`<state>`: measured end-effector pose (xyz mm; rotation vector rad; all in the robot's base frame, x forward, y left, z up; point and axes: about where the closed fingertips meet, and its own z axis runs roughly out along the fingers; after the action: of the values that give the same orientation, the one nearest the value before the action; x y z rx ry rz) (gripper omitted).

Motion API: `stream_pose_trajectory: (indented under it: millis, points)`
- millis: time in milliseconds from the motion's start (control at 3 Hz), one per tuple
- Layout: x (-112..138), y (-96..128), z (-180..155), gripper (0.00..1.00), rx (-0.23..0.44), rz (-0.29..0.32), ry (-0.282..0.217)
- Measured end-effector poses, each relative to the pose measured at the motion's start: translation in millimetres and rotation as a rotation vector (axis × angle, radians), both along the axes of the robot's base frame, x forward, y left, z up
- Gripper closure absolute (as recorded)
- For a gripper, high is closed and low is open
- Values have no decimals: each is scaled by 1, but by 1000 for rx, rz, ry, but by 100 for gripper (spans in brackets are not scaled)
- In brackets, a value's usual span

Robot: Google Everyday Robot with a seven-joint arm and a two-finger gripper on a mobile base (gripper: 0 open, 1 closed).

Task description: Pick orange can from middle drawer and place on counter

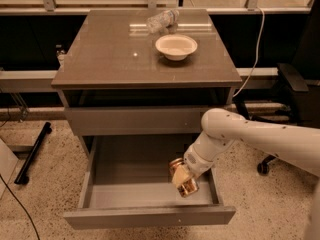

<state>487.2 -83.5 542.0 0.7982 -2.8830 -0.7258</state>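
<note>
The orange can (186,185) is shiny gold-orange and sits tilted at the right side of the open middle drawer (125,196), near its front. My gripper (181,175) reaches down into the drawer from the right on a white arm and is shut on the orange can. I cannot tell whether the can touches the drawer floor. The counter (115,54) is the glossy grey-brown top of the cabinet, above and behind the gripper.
A white bowl (176,46) and a clear plastic bottle (161,20) lying on its side are on the counter's far right part. A closed drawer front (135,120) sits above the open one. A black chair (292,84) stands at the right, a black stand (32,154) on the floor at left.
</note>
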Motion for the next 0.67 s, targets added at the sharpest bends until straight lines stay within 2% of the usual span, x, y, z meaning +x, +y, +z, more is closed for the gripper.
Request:
stream_pose_trajectory:
  millis: [333, 667]
  points:
    - [-13, 5, 60, 100, 57, 121, -126]
    - [-10, 15, 120, 100, 89, 200, -264]
